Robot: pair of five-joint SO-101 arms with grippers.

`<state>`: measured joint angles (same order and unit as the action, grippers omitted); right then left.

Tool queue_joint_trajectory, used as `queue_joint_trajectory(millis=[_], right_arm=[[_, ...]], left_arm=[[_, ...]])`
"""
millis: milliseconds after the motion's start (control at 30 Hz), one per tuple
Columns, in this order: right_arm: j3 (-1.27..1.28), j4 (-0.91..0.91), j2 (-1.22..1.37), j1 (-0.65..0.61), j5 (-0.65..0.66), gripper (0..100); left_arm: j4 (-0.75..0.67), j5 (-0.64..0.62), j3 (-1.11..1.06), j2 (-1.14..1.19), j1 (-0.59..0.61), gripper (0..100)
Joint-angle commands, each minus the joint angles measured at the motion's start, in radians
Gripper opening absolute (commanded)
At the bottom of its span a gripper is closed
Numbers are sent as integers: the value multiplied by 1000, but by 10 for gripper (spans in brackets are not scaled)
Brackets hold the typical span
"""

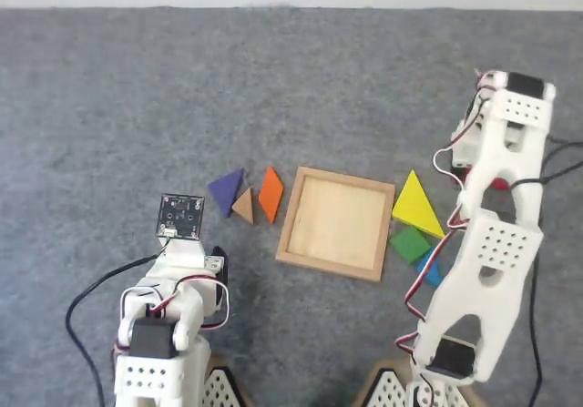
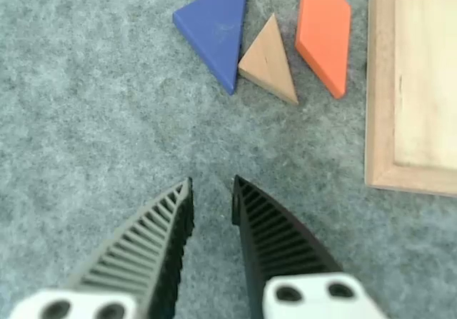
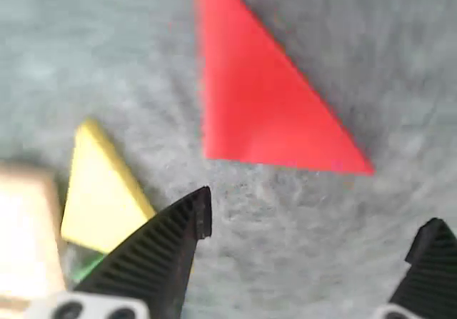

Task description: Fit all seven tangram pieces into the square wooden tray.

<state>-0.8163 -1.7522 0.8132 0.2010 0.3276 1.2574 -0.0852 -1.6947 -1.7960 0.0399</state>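
So the square wooden tray (image 1: 290, 218) sits in the middle of the grey felt-covered desk (image 1: 137, 106). Its pale plywood floor shows bare from rim to rim, with a slightly darker raised frame around it. Every piece I can spot lies outside it on the felt.

On the left arm's side there's a dark blue triangle (image 1: 225, 188) touching a small plain-wood triangle (image 1: 244, 207). An orange parallelogram (image 1: 271, 194) lies just beside that, between it and the tray's frame.

On the other side a big yellow triangle (image 1: 414, 204) lies just beside the frame. A green square (image 1: 410, 243) is tucked against the yellow one's lower edge. A light blue piece (image 1: 430, 269) pokes out from under the right arm, too hidden to tell its shape. A large red triangle (image 3: 264, 112) lies flat on the felt farther out.

The left claw (image 2: 212, 185) hangs over bare felt, short of the blue and wood triangles. Its fingers are only a little apart and grip nothing. The right claw (image 3: 318, 208) is spread wide and released, near one of the red triangle's short edges.
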Motion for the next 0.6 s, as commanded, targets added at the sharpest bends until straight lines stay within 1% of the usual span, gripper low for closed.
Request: queue_joint_trajectory(millis=[0, 67, 200, 333, 567], right_arm=[[-55, -39, -114, -47, 288, 426], [-46, -39, -108, -53, 356, 427], [14, -39, -79, -56, 440, 427], [54, -41, -88, -38, 575, 427], [147, -33, -117, -22, 689, 426]], left_arm=[[6, 5, 13, -20, -3, 93], [6, 5, 13, -20, -3, 93], [6, 5, 13, -20, -3, 93], [6, 5, 13, -20, -3, 93], [6, 5, 13, -20, -3, 93]])
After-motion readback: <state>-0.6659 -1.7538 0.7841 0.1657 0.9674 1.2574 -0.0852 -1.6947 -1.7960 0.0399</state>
